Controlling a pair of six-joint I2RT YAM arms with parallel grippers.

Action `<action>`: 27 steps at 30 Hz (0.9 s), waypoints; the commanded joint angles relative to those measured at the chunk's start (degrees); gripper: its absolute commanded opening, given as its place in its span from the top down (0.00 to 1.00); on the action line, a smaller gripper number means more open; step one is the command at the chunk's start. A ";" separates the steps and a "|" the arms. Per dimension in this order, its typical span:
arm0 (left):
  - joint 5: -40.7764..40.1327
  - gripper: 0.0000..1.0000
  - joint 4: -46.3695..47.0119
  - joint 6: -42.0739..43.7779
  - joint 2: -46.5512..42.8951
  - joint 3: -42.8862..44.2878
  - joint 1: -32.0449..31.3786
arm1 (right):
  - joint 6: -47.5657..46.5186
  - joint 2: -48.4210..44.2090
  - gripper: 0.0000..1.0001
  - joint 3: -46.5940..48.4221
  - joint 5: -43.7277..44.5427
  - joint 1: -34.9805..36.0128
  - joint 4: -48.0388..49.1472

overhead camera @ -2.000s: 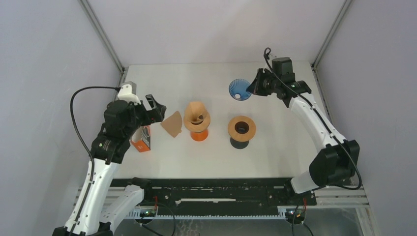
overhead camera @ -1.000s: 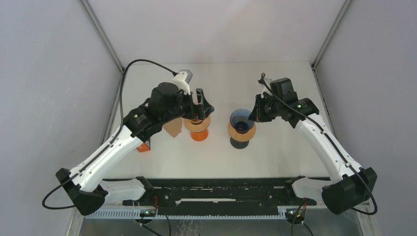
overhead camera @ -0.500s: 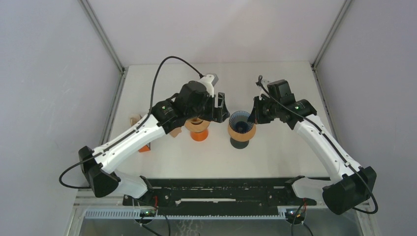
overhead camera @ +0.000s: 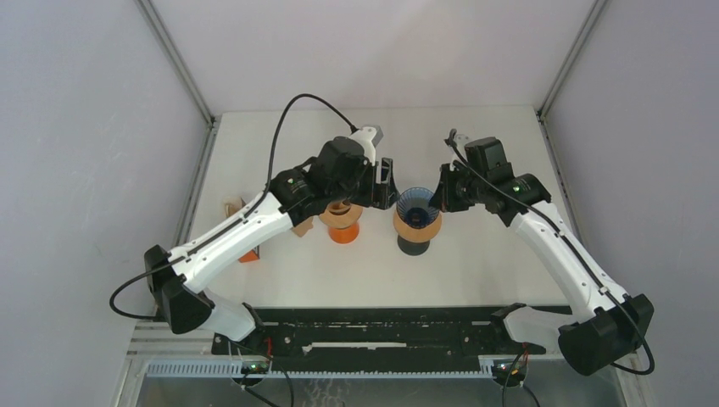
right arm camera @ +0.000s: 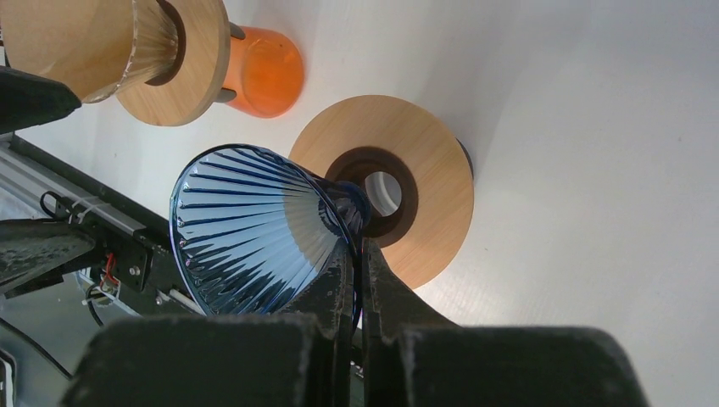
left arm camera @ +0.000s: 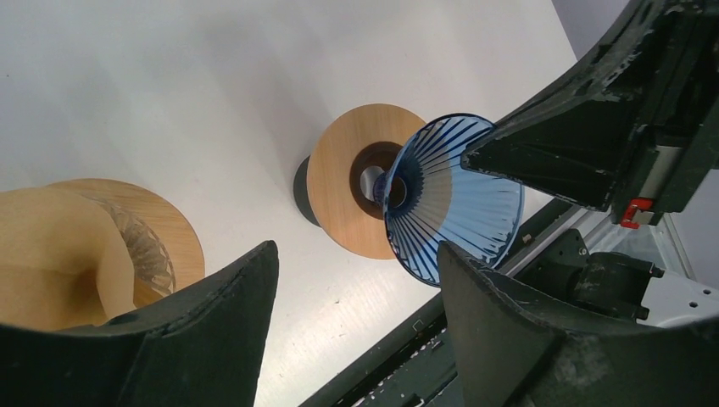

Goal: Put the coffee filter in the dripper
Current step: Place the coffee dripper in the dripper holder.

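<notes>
From above, we see the blue dripper (overhead camera: 416, 204) held over the wooden stand (overhead camera: 416, 231) in the middle of the counter (overhead camera: 475, 271), with the right jaws pinched on its right-hand wall. The left jaws hover just beside its other side, apart and carrying nothing. The loose coffee filter (overhead camera: 300, 227) lies on the counter, partly hidden under the left arm. It is next to a second dripper (overhead camera: 342, 212) on an orange base, which already has a paper of its own. An orange box (overhead camera: 248, 253) sits further left. In the left wrist view, we look out between the left jaws, which stand wide with only air between them. Beyond them the blue dripper (left arm camera: 454, 199) is tilted, its narrow end at the hole of the wooden stand (left arm camera: 339, 191); we cannot tell whether the two touch. No paper shows in its bowl. In the right wrist view, the right jaws are together on the thin wall of the blue dripper (right arm camera: 246, 225), which leans over the wooden stand (right arm camera: 424, 170) rather than sitting square in it. We judge the task to be at an early stage: the dripper is not yet seated or released, and the filter is untouched. What is left is to settle the dripper, lift the filter and drop it into the bowl.
</notes>
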 commanded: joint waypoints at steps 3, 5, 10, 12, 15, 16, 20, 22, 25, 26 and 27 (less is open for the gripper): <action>-0.46 0.27 0.68 0.45 0.73 3.99 -0.32 | -0.73 -2.52 1.00 0.39 0.57 -0.51 2.97; -0.23 0.27 0.90 0.36 1.07 4.08 -0.38 | -0.89 -1.89 1.00 0.40 0.53 -0.62 2.66; 0.31 0.28 1.20 0.32 2.04 4.50 -0.33 | -1.00 -0.13 1.00 -0.38 0.73 -0.66 2.81; 0.51 0.29 1.17 0.44 2.62 4.88 -0.32 | -0.90 0.07 1.00 -1.13 0.88 -0.70 3.43; 0.82 0.30 1.21 0.62 3.95 5.35 -0.34 | -0.95 0.42 1.00 -1.87 1.47 -0.66 4.03; 1.01 0.31 1.19 0.63 4.27 5.42 -0.34 | -1.08 0.58 1.00 -2.11 1.65 -0.74 4.11; 1.56 0.33 1.21 0.34 5.53 5.43 -0.40 | -1.31 1.18 1.00 -2.94 1.89 -1.25 4.22; 1.69 0.35 1.20 0.28 6.22 5.45 -0.40 | -1.34 1.40 1.00 -3.30 1.73 -1.38 4.20; 2.20 0.37 1.21 0.28 7.29 5.67 -0.39 | -1.39 1.88 1.00 -3.45 1.62 -1.49 3.78; 2.32 0.37 1.21 0.28 7.71 5.77 -0.40 | -1.41 2.05 1.00 -3.41 1.63 -1.47 3.58; 2.41 0.38 1.10 0.31 8.14 5.97 -0.40 | -1.45 2.21 1.00 -3.40 1.63 -1.54 3.43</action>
